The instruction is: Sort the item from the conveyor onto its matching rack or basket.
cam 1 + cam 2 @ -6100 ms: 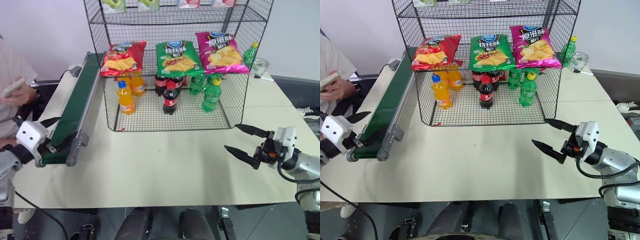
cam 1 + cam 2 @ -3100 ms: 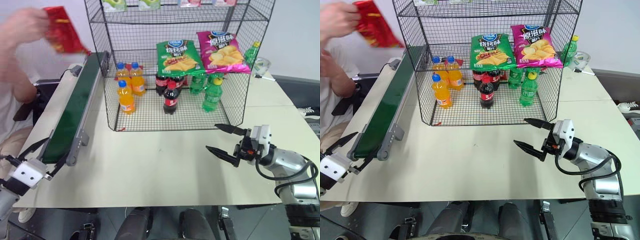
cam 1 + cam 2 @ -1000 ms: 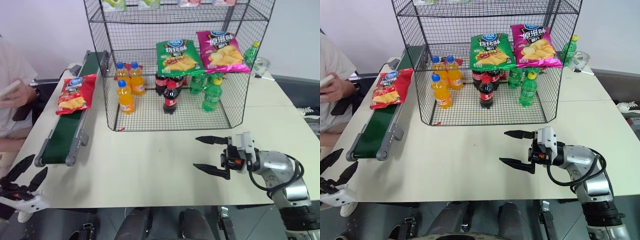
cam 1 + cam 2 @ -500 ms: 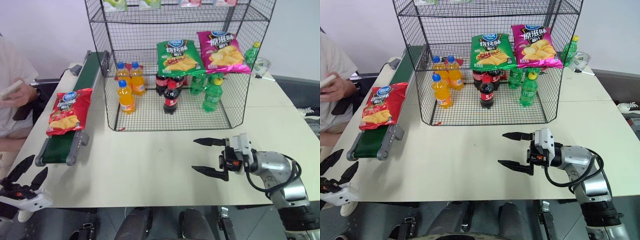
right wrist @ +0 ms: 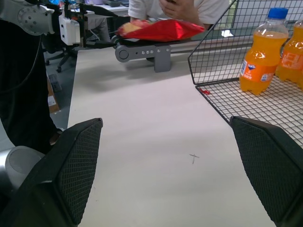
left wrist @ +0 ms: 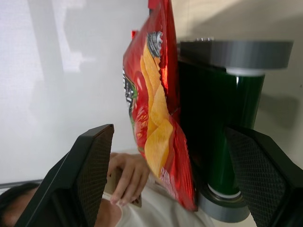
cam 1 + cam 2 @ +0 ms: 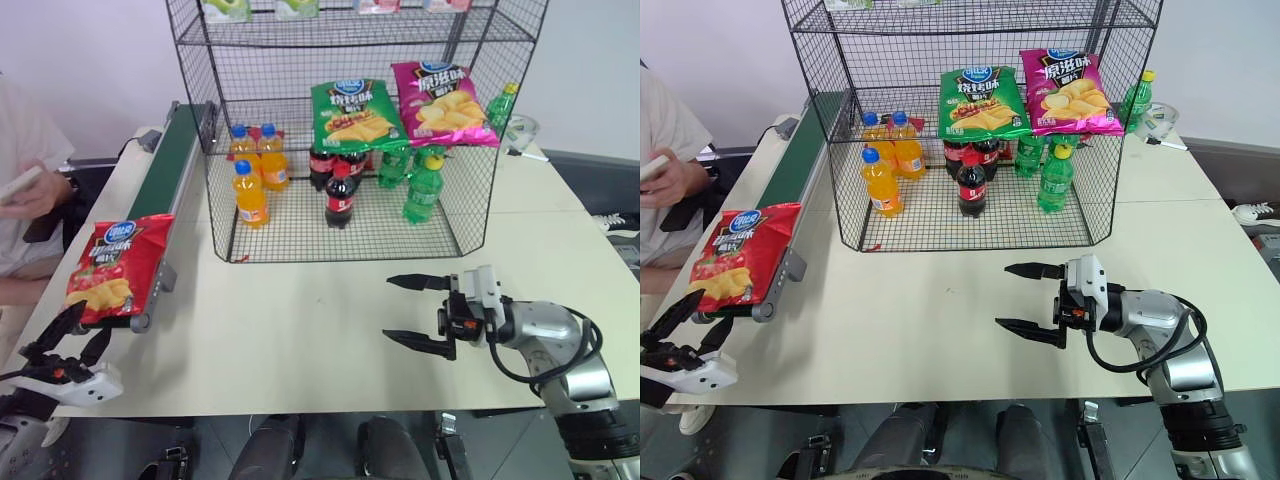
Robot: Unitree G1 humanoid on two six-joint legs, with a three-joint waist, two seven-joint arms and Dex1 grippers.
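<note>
The red crisp bag (image 7: 110,270) hangs over the near end of the conveyor (image 7: 160,180), just ahead of the left tool (image 7: 68,335), whose fingers stand wide and empty. The right tool (image 7: 418,312), also spread wide, hovers above the tabletop (image 7: 300,330), the wire rack (image 7: 340,130) beyond it.

Bright, even indoor light across a pale surface (image 7: 320,330), with soft shadows and little glare.
Head views are sharp, with straight lines bowing slightly toward the edges. In the left wrist view the white background is washed out, and the glossy red crisp bag (image 6: 156,118) catches small highlights. Both wrist views show their own black fingers (image 5: 78,165) blurred and out of focus up close.
</note>
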